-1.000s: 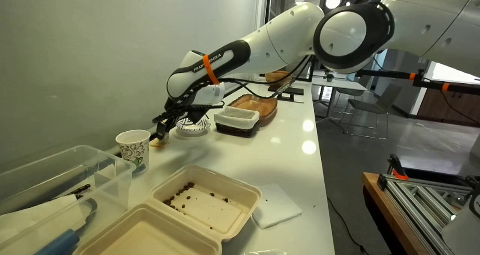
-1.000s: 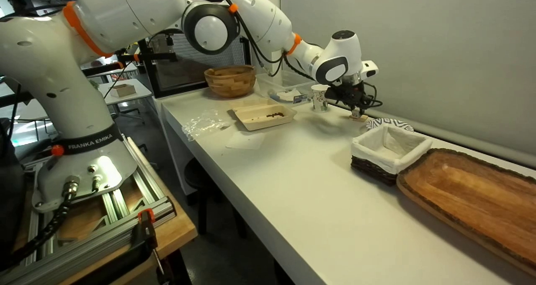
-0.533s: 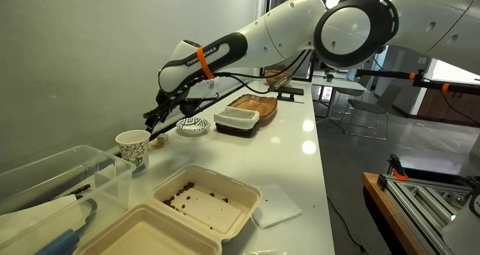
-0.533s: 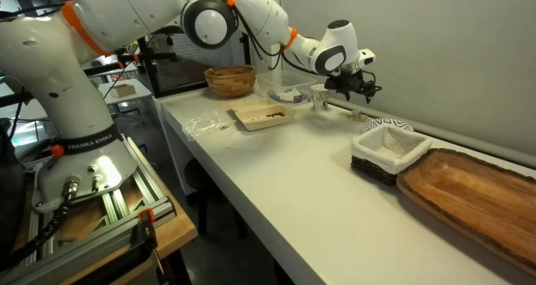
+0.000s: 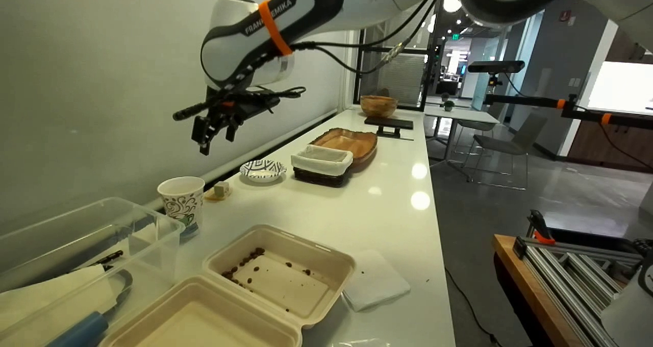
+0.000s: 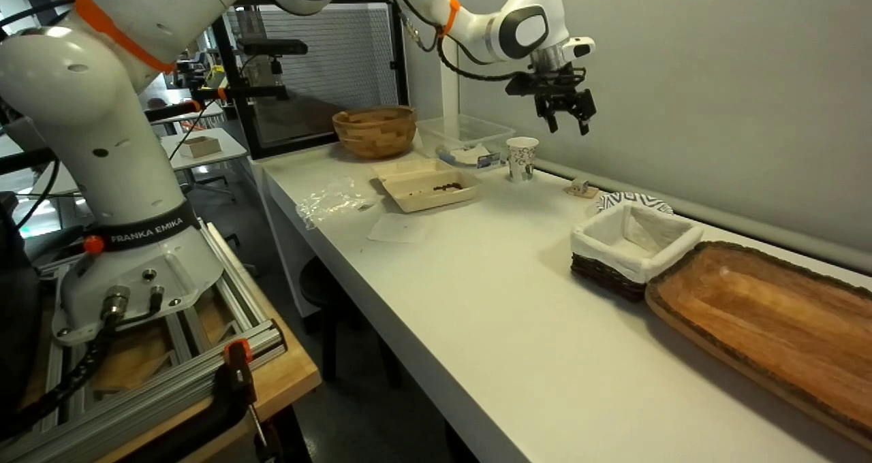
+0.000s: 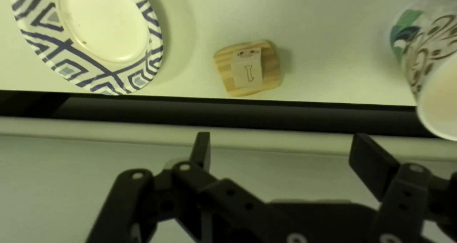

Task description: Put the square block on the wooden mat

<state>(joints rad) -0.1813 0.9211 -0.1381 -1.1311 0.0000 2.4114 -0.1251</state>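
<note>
The square block, a small pale cube with a printed mark, rests on top of the wooden mat, a small tan slab lying close to the counter's wall-side edge. In both exterior views the square block stands on the mat, with a rim of wood showing around it. My gripper hangs well above them, apart from both. Its black fingers are spread wide in the wrist view, and nothing is between them.
A patterned paper cup stands beside the mat on one side, a blue-and-white bowl on the other. Beyond the bowl are a cloth-lined basket and a wooden tray. An open takeout box and clear bin lie nearby.
The gripper was down at the block on the mat a second ago. It has opened, let go of the block and risen high above; the block has stayed on the mat.
</note>
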